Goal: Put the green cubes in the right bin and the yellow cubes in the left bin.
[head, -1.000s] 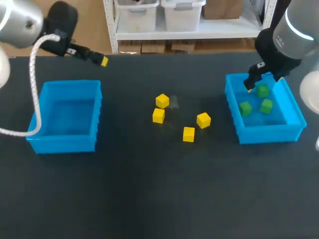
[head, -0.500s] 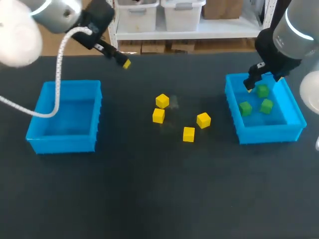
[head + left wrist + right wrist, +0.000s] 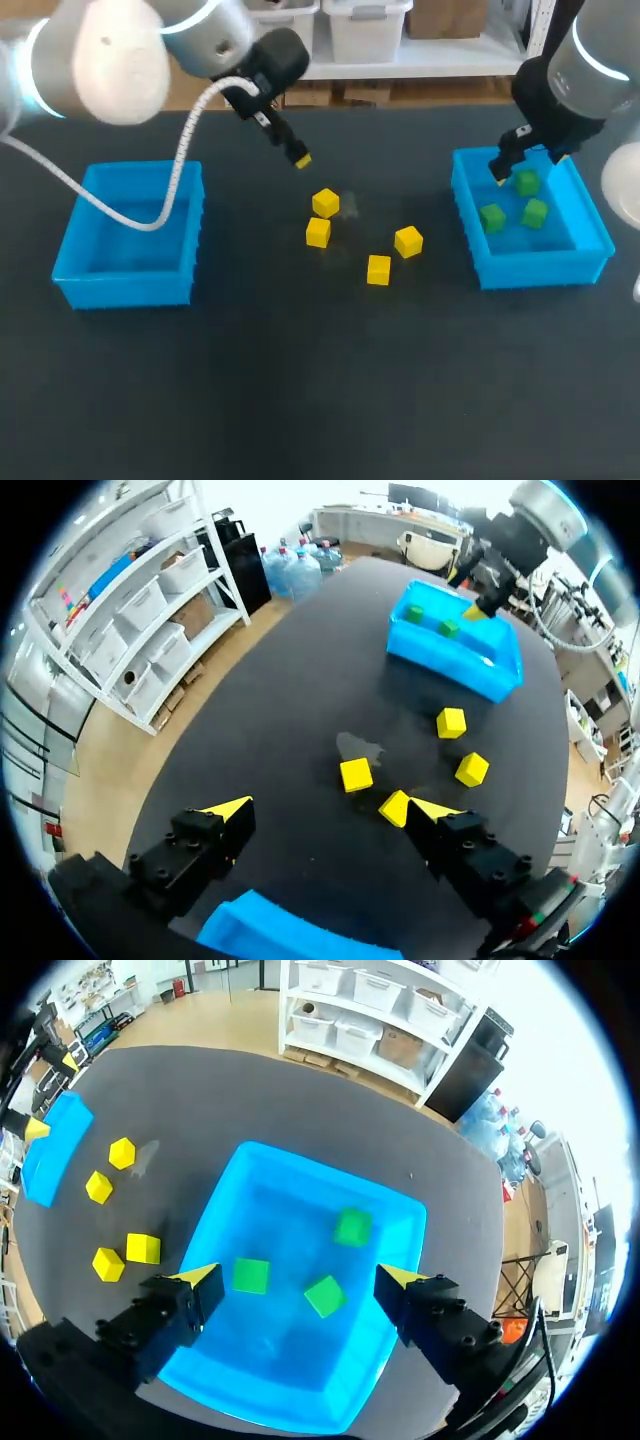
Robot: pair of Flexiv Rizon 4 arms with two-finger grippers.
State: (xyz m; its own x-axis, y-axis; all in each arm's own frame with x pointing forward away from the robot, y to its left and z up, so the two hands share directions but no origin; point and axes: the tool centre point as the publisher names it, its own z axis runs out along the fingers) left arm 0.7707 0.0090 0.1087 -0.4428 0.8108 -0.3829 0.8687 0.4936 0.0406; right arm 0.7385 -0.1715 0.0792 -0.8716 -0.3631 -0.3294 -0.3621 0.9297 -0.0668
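Over the right bin [image 3: 540, 268], right claw [image 3: 295, 1275] apart above three green cubes [image 3: 250, 1275]; left claw [image 3: 330, 807] apart, near four yellow cubes [image 3: 325, 203] on tabletop [image 3: 300, 380].

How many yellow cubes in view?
4 yellow cubes on the table between the bins: two near the left gripper, two nearer the right bin. None visible in the left bin.
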